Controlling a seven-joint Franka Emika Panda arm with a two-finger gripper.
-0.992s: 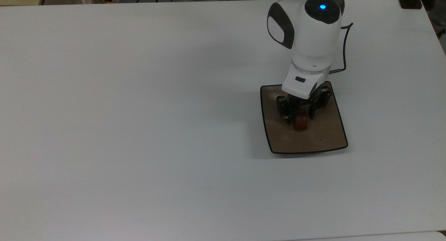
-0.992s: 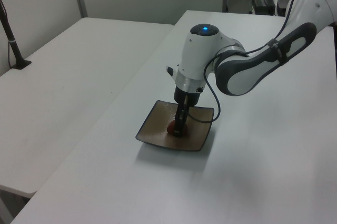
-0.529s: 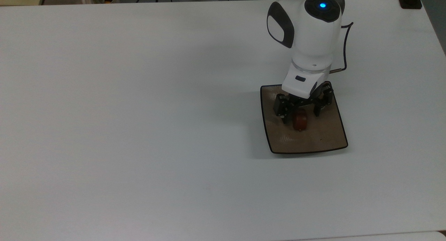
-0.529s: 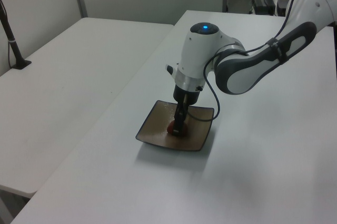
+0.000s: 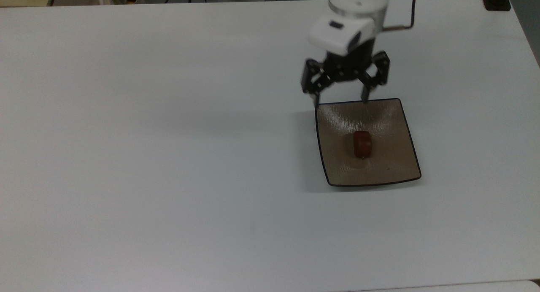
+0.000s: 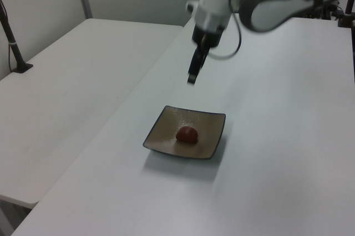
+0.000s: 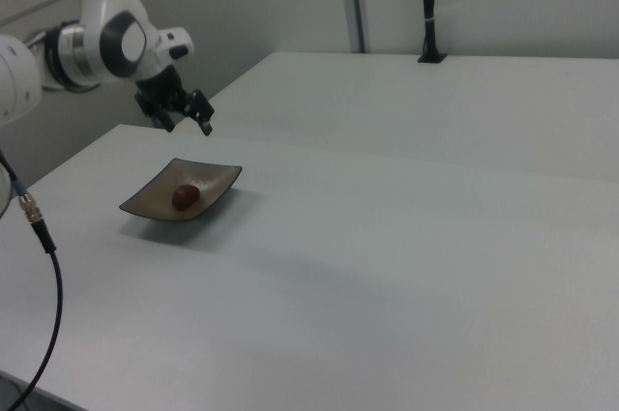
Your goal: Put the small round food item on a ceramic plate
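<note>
Since the earlier frame the gripper (image 5: 339, 98) has risen from the dish, where its fingers straddled the food, and now hangs released, jaws spread wide and empty, above the table (image 5: 168, 157) at the plate's edge nearest the robot base (the upper edge in the top view). In the left view the gripper (image 6: 192, 78) is clearly raised, well apart from the dish; in the right view the gripper (image 7: 187, 119) hangs above the plate's far side. The small round food item (image 5: 362, 144) lies on the ceramic plate (image 5: 333, 127), near its centre, touching nothing else; it is seen likewise in the left view (image 6: 187, 134) and the right view (image 7: 185, 195). The ceramic plate (image 6: 161, 133) sits flat on the table, toward the top view's right edge. Judged from this, the placing appears done; only the arm's retreat seems left. The wrist points roughly downward, the forearm reaching in from the table's far edge.
</note>
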